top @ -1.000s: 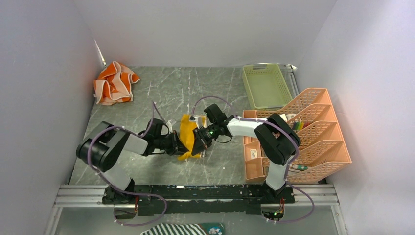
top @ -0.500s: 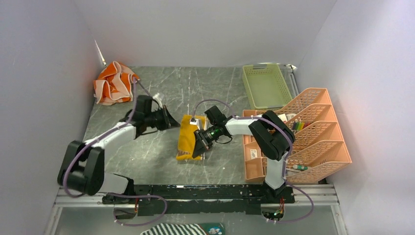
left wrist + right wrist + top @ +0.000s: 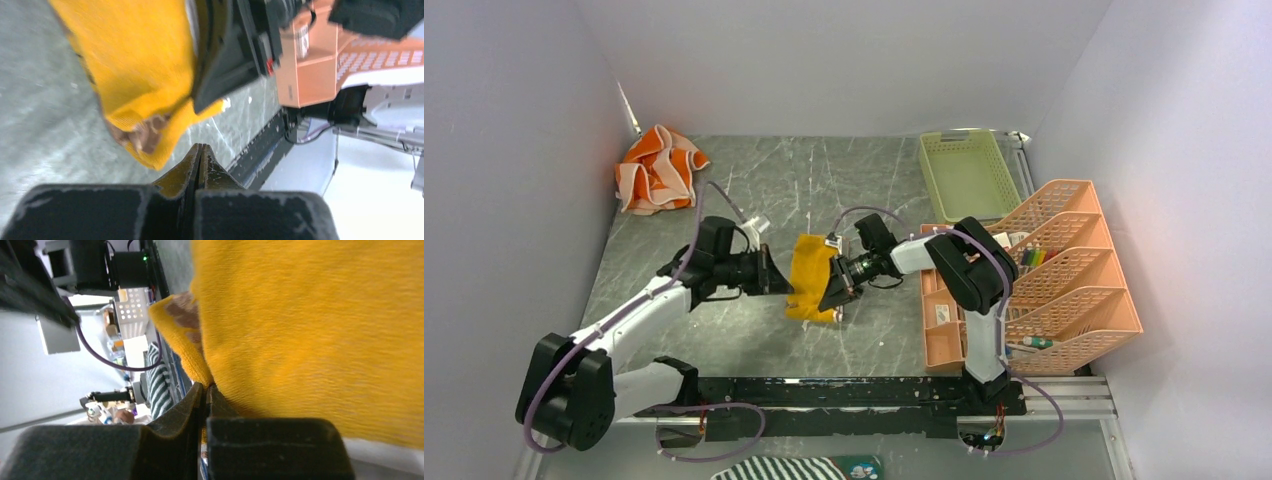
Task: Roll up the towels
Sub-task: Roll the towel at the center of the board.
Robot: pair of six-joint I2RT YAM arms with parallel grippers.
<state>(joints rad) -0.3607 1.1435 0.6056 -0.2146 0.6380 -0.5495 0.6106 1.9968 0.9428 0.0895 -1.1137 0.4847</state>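
The mustard-yellow towel (image 3: 810,268) lies folded and bunched at the table's middle, and fills the right wrist view (image 3: 310,330). My right gripper (image 3: 833,291) is shut on its edge, with yellow cloth pinched between the fingertips (image 3: 207,388). My left gripper (image 3: 778,277) is shut and empty, just left of the towel. In the left wrist view its tips (image 3: 200,148) sit just below the towel's corner (image 3: 145,80), apart from it. The large orange towel (image 3: 657,169) with cream border lies crumpled at the far left corner.
A green basket (image 3: 969,176) stands at the back right. An orange file organiser (image 3: 1064,290) stands along the right side, close behind the right arm. A black-and-white striped cloth (image 3: 789,468) lies below the front rail. Walls close in on three sides.
My left gripper has risen beside the yellow towel, still shut. The right gripper keeps holding the towel.
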